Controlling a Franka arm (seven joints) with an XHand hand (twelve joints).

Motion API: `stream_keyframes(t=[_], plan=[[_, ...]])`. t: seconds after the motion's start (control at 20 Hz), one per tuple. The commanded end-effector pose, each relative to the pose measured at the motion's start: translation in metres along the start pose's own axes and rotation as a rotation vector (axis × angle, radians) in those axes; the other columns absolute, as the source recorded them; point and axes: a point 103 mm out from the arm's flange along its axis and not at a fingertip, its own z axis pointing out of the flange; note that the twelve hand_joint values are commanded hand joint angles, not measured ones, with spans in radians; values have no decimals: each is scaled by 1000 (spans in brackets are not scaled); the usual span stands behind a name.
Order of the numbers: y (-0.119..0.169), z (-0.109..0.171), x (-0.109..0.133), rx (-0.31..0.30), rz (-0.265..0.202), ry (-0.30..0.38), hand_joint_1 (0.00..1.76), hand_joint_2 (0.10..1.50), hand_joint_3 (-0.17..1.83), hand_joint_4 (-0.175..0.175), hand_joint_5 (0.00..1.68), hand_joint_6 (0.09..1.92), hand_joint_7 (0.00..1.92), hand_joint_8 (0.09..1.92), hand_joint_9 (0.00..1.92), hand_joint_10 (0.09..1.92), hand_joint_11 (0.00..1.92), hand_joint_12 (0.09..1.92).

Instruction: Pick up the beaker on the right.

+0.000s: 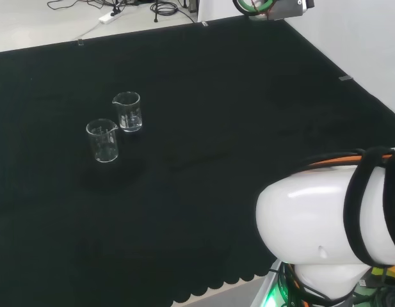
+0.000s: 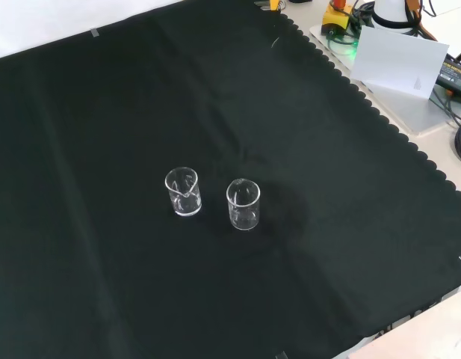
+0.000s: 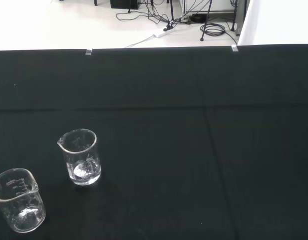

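Black cloth bench, two small clear glass beakers upright, none lifted.

The beakers stand just beside each other, apart. In the head view the right-hand clear glass beaker is the likely target; the other clear glass beaker stands nearer. Finger state: neither beaker held, but cannot tell how far open, and out of the head view, so no position relative to the fingers can be given. The white arm link sits well apart from both. Approach, grasp and lift all remain.

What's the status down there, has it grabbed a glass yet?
No grab yet. Two clear beakers upright on the black cloth, close but apart: one right in head view, the other left. Neither touched. Nothing else near them.
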Motion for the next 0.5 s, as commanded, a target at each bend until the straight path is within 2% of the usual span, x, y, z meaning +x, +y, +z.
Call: stream_keyframes(t=[0.05,0.1,0.2,0.45,0.5], plan=[[-13,-25,17,32,0,-29,306,1098,592,1,340,446,363,547,402,590,271,922],[-14,-27,17,37,1,-30,198,1200,464,-5,277,290,234,487,265,576,131,908],[-13,-26,16,44,4,-30,119,1300,320,-8,250,132,139,445,155,588,27,898],[-10,-23,12,53,1,-19,96,1333,262,-10,251,87,115,435,122,597,0,892],[-10,-22,9,59,9,6,97,1338,249,-9,255,87,116,438,120,602,0,890]])
